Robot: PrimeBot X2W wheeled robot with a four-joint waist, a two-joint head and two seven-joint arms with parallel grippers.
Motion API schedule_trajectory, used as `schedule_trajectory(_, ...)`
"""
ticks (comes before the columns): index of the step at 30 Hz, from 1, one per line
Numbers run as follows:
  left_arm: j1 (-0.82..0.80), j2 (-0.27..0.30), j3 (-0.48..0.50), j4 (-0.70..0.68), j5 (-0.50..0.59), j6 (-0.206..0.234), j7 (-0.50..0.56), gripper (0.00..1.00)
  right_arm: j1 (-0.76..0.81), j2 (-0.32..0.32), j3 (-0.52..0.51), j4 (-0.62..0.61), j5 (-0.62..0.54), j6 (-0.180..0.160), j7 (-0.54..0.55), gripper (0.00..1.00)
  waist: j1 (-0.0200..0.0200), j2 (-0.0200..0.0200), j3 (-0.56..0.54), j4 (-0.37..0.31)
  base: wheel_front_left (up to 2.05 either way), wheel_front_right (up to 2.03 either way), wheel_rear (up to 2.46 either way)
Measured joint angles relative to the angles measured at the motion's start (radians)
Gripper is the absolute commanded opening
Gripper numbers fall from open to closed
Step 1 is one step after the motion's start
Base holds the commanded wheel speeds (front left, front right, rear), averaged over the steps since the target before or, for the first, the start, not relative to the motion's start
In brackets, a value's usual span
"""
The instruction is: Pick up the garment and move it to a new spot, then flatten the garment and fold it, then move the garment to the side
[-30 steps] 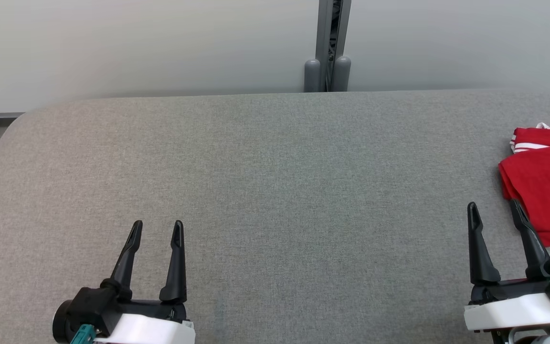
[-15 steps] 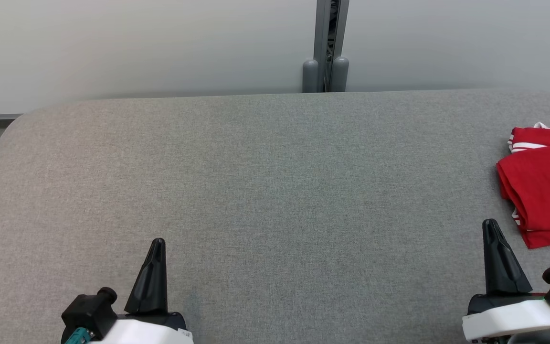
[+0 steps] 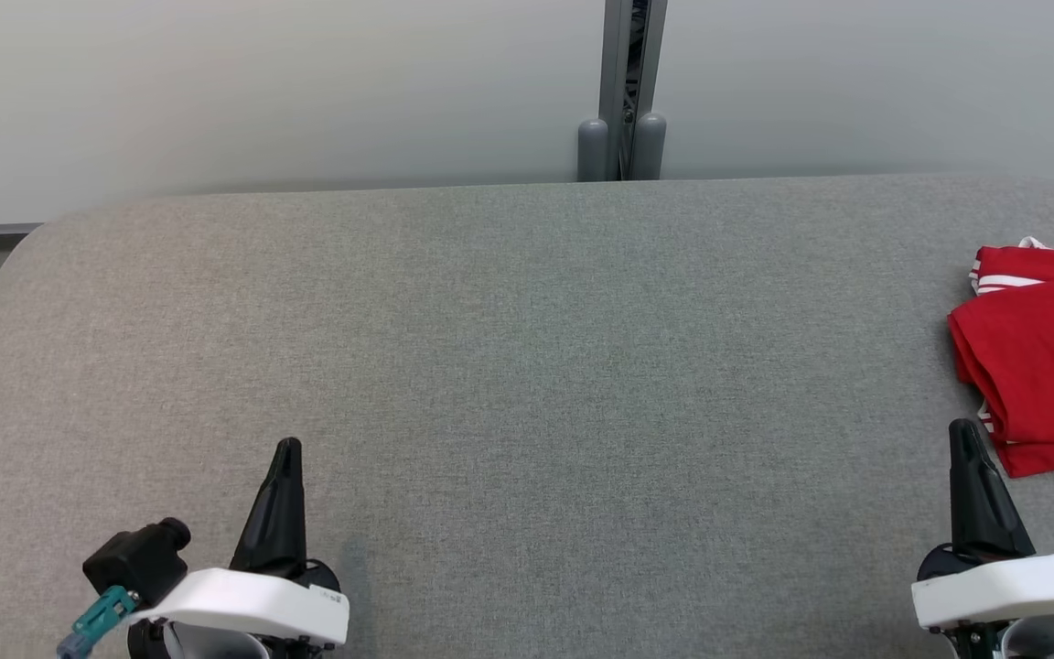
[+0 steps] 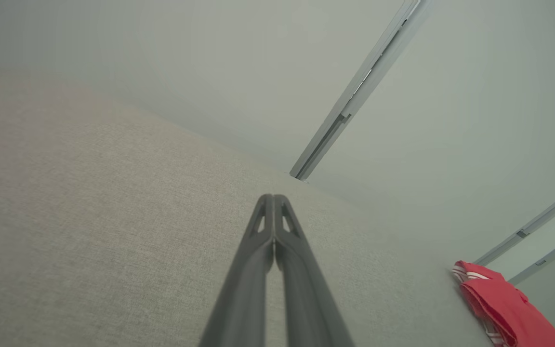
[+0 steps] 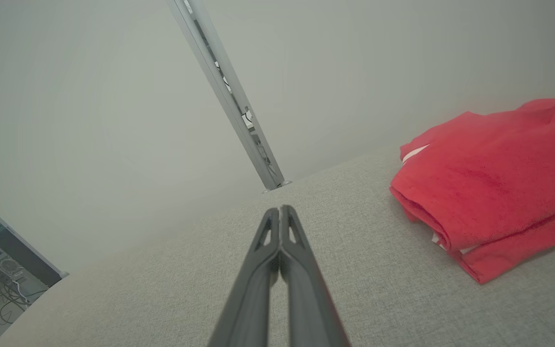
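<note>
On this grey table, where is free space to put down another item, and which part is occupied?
The grey table is bare from its left edge across the middle, from the back wall down to the left gripper and right gripper. Only the right edge is taken: the folded red garment lies there, beyond the right gripper.

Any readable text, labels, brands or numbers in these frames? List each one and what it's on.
No text can be read in any view.
left gripper: faint small marks on its white housing in the head view, too small to read.
red garment: white stripes, no print or label visible.
grey table: plain fabric, no markings.
</note>
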Motion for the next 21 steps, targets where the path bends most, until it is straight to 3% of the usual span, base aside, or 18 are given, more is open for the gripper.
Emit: schedule_trajectory(21,-0.097,0.005,0.030,0.099,-0.304,-0.033,0.075,0.00,-0.052,-0.007,-0.039,0.055,0.332,0.000,0.081,0.00,0.0000,0.0000,-0.010,-0.004,0.00,0.00,0.00)
